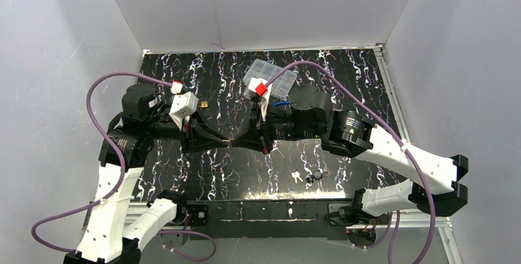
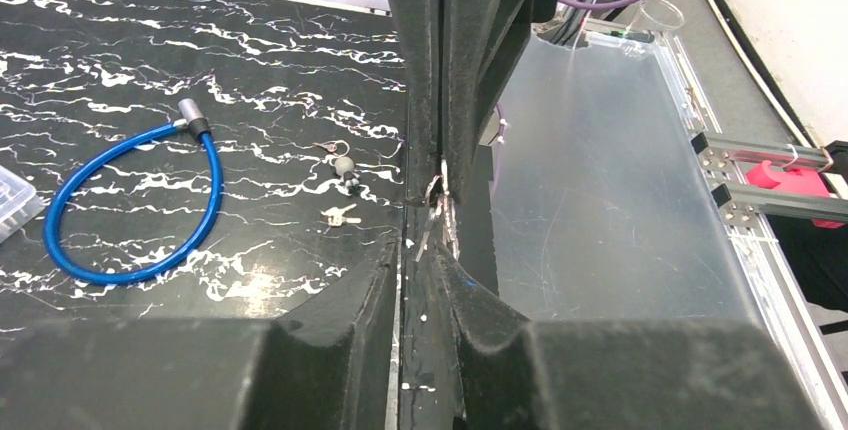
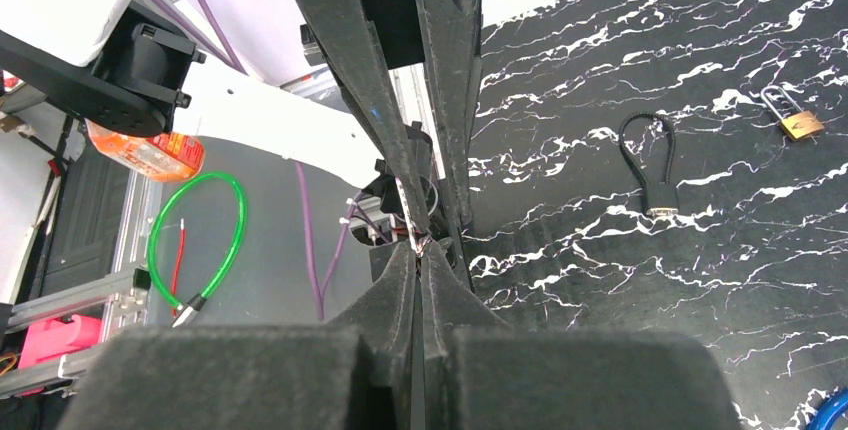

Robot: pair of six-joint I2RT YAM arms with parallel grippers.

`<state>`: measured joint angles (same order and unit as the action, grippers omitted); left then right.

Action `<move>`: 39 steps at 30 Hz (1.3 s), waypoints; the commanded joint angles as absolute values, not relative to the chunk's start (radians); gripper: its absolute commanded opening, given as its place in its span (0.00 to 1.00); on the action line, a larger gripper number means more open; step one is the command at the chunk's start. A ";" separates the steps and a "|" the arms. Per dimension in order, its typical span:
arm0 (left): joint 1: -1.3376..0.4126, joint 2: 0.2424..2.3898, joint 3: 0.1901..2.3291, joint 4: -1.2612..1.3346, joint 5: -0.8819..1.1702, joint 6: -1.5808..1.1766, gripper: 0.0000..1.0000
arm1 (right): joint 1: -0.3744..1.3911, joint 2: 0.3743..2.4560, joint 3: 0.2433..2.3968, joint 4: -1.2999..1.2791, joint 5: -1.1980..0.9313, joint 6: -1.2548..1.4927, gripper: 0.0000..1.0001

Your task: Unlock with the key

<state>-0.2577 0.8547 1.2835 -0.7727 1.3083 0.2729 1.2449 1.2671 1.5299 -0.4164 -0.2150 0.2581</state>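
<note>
My two grippers meet tip to tip above the middle of the black marbled table [image 1: 344,80]. The right gripper [image 3: 419,250] is shut on a small metal key [image 3: 420,241], which sticks out just past its tips. The left gripper [image 2: 430,235] faces it with its jaws a narrow way apart. The key [image 2: 437,210] sits at the mouth of that gap, and I cannot see whether the left pads touch it. In the top view the key shows as a small bright sliver between the tips of the two grippers. A small brass padlock [image 3: 796,122] lies on the table, also seen from above [image 1: 203,102].
A blue cable lock [image 2: 130,205], loose keys [image 2: 340,214] and a key ring with a ball [image 2: 345,164] lie on the table. There is a black cable lock [image 3: 650,165] near the padlock. A clear plastic box [image 1: 270,75] stands at the back.
</note>
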 commanded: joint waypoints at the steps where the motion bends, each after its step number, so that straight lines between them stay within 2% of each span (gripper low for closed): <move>1: -0.262 0.847 1.293 -0.787 1.301 0.295 0.14 | 1.251 1.267 1.548 -0.343 -0.221 0.264 0.01; 4: -0.262 0.849 1.301 -0.787 1.295 0.302 0.12 | 1.251 1.268 1.545 -0.344 -0.222 0.267 0.01; 5: -0.262 0.846 1.303 -0.787 1.296 0.307 0.09 | 1.250 1.269 1.544 -0.344 -0.222 0.268 0.01; 6: -0.261 0.845 1.303 -0.788 1.296 0.311 0.01 | 1.250 1.269 1.542 -0.345 -0.222 0.268 0.01; 7: -0.261 0.843 1.304 -0.789 1.297 0.312 0.00 | 1.250 1.269 1.542 -0.344 -0.222 0.269 0.01; 19: -0.261 0.823 1.313 -0.784 1.299 0.307 0.00 | 1.251 1.272 1.521 -0.353 -0.220 0.279 0.01; 20: -0.262 0.822 1.313 -0.785 1.301 0.303 0.06 | 1.251 1.270 1.517 -0.355 -0.218 0.280 0.01; 21: -0.261 0.821 1.313 -0.783 1.304 0.298 0.21 | 1.250 1.268 1.513 -0.356 -0.217 0.281 0.01; 23: -0.262 0.818 1.315 -0.782 1.312 0.296 0.37 | 1.250 1.263 1.506 -0.356 -0.214 0.281 0.01; 25: -0.261 0.817 1.319 -0.784 1.321 0.294 0.42 | 1.250 1.263 1.506 -0.360 -0.212 0.282 0.01; 28: -0.262 0.818 1.325 -0.782 1.324 0.295 0.44 | 1.251 1.266 1.512 -0.366 -0.216 0.281 0.01; 31: -0.261 0.824 1.333 -0.783 1.317 0.294 0.37 | 1.252 1.271 1.518 -0.371 -0.214 0.280 0.01; 37: -0.262 0.832 1.339 -0.782 1.280 0.304 0.06 | 1.250 1.276 1.531 -0.378 -0.219 0.278 0.01; 39: -0.262 0.836 1.343 -0.781 1.276 0.303 0.00 | 1.250 1.278 1.532 -0.382 -0.220 0.278 0.01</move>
